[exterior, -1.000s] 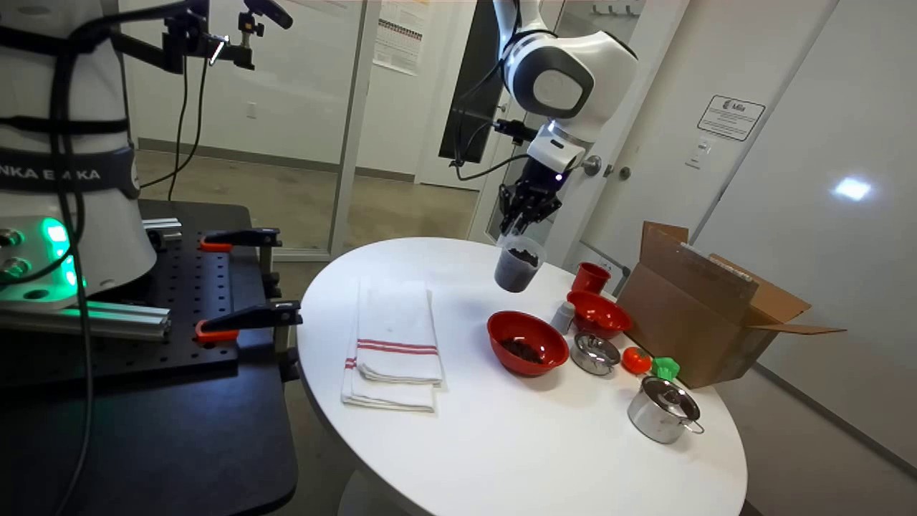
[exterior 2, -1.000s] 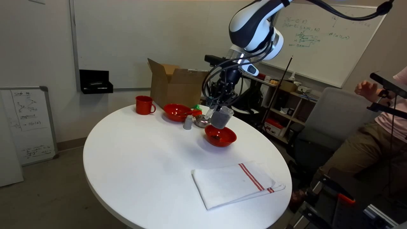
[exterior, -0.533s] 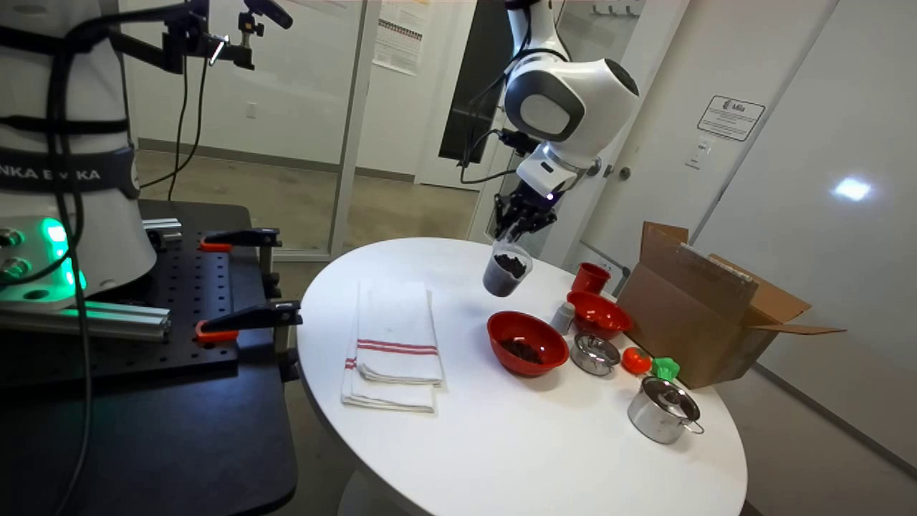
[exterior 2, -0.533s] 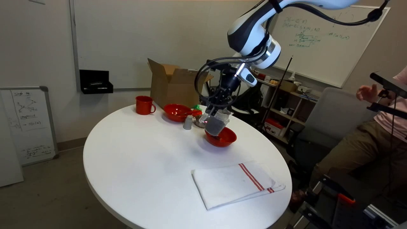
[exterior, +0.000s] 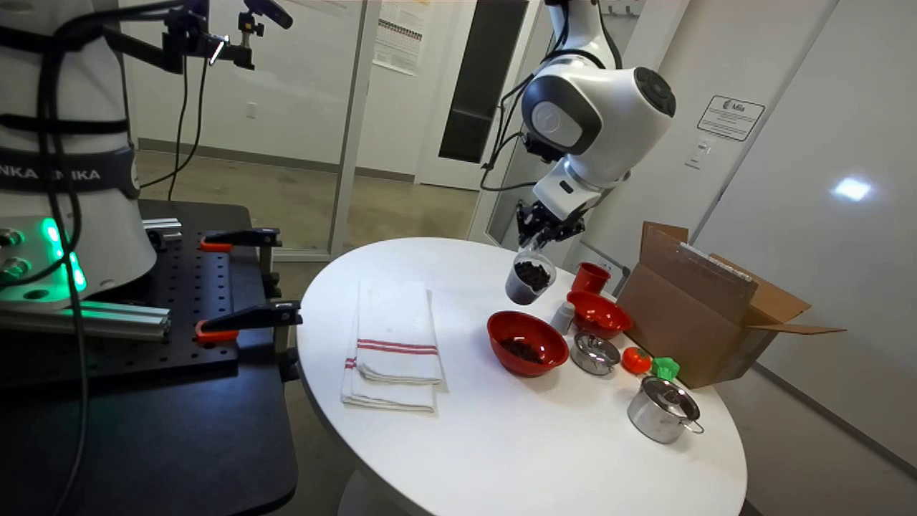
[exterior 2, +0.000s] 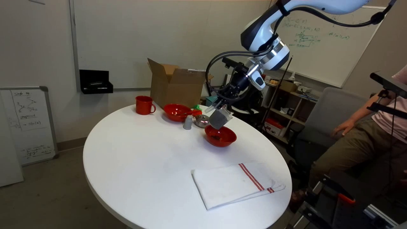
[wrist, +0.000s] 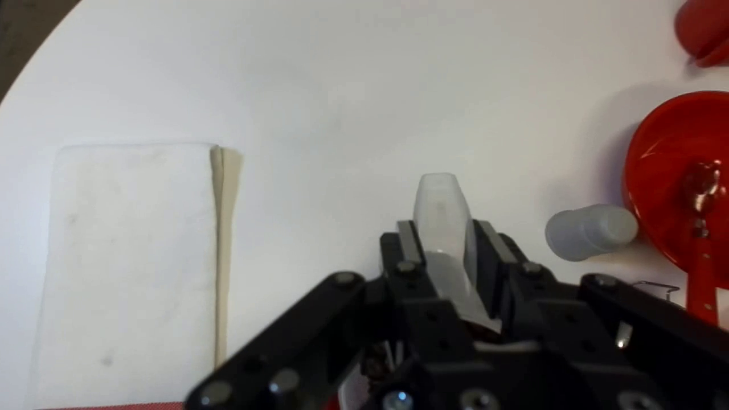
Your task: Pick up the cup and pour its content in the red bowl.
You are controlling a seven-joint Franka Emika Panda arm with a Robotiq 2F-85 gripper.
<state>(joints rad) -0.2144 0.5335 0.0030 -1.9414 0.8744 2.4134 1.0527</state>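
The cup is a clear plastic cup holding dark pieces; it also shows in an exterior view. It hangs tilted in the air, apart from the table. My gripper is shut on its pale handle, and the handle stands between the fingers in the wrist view. The cup's body is mostly hidden behind the gripper there. The red bowl stands on the table just below and in front of the cup, with some dark pieces inside. It shows in both exterior views.
A grey shaker, another red bowl with a spoon, and a small metal pot stand close beside. Further off are a red mug, a tomato, a metal pot, a cardboard box and a folded towel.
The cup has shifted a little sideways, at about the same height. It is tilted more, so more of its dark content shows. The bowl has not moved.
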